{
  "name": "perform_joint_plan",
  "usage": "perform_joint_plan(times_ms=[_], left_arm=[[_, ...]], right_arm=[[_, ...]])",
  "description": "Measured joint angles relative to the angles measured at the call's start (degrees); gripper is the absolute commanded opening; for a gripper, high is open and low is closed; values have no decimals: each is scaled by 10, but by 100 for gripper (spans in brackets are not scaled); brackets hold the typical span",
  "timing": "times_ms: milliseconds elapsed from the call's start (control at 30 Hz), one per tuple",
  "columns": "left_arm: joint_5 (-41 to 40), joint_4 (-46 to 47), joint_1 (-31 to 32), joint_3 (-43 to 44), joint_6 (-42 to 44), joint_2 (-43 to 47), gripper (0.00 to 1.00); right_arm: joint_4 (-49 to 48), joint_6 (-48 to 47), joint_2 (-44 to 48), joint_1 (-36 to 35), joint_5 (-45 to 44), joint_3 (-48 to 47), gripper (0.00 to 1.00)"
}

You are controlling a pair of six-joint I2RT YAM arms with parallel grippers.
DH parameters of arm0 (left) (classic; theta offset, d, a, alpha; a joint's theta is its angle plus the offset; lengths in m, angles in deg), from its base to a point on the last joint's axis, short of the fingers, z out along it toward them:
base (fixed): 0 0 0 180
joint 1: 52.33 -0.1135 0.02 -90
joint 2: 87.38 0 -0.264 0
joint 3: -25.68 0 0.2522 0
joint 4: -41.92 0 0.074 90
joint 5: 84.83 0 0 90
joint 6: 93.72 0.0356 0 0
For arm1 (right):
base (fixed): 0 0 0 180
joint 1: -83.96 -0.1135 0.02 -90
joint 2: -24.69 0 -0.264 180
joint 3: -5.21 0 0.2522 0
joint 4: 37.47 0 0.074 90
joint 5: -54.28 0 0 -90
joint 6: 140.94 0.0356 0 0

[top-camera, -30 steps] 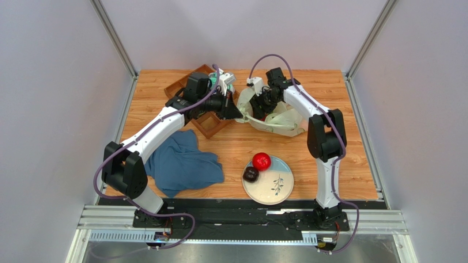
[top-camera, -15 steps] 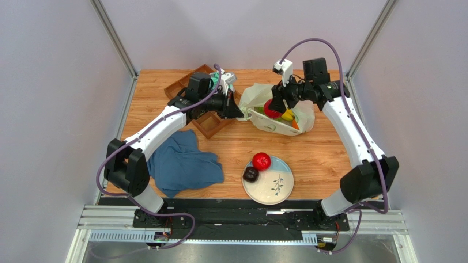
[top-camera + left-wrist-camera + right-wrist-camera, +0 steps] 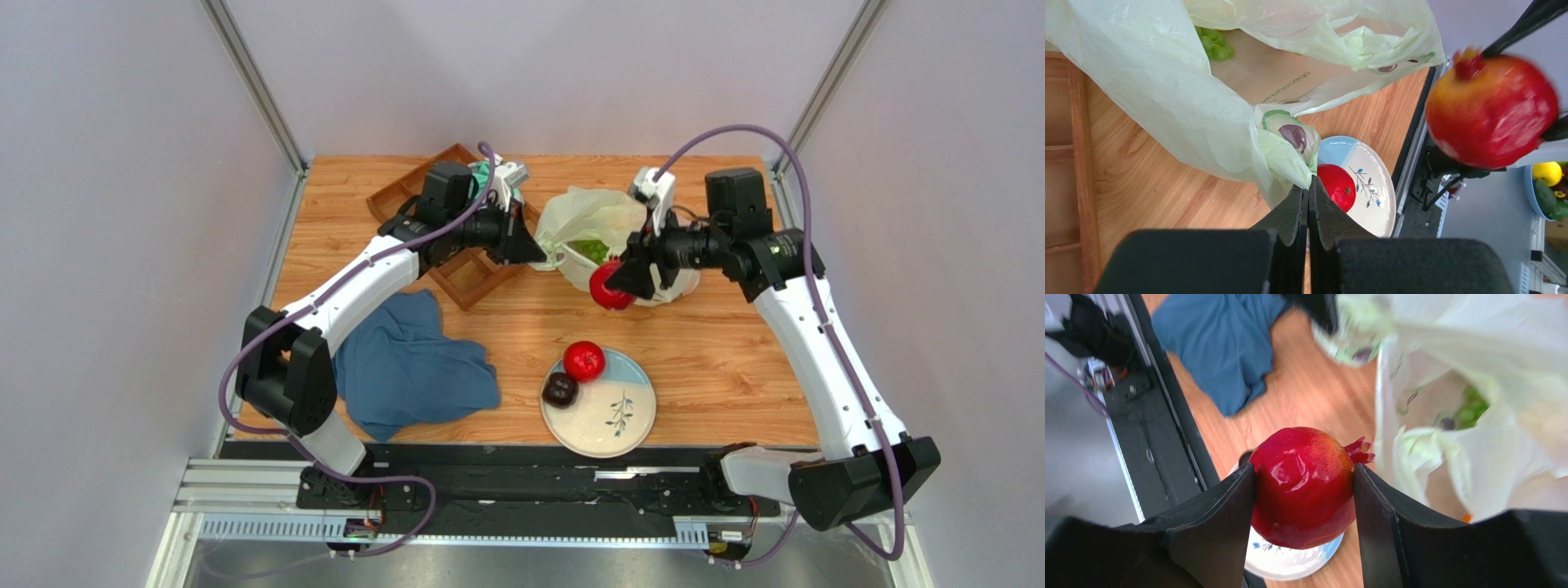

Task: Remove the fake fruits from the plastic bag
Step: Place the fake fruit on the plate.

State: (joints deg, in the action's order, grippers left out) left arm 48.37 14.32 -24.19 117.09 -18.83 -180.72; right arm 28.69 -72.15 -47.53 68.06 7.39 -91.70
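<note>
Over wood table, your right gripper clamps glossy red fruit, left gripper pinches bag rim; fast swing cd drop it.

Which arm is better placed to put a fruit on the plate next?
Right. The right claw grips the red fruit outside the plastic bag, near the plate. The left claw is shut on the bag's edge.

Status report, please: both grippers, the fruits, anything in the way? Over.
Left gripper shut on plastic bag edge. Right gripper shut on red pomegranate, out of the bag. Grapes inside bag; red fruit, dark fruit on plate. Way to plate looks free.
</note>
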Motion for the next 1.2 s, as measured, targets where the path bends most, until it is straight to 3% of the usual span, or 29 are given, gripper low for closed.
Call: perform_joint_plan(times_ms=[233,467,1033,1100,1200], left_arm=[[0,0,0,-1,0,0,0],[-2,-1,0,-24,0,9,0],[-4,-2,0,-41,4,35,0],[-4,-2,0,-41,4,35,0],[-4,-2,0,-41,4,35,0]], right_arm=[[62,-83,32,-2,-28,181,39],[53,-129,15,-2,-74,303,40],[-104,-105,-110,-5,-77,330,40],[-110,-101,-114,-5,-78,330,46],[-111,-94,-114,-5,-79,327,69]])
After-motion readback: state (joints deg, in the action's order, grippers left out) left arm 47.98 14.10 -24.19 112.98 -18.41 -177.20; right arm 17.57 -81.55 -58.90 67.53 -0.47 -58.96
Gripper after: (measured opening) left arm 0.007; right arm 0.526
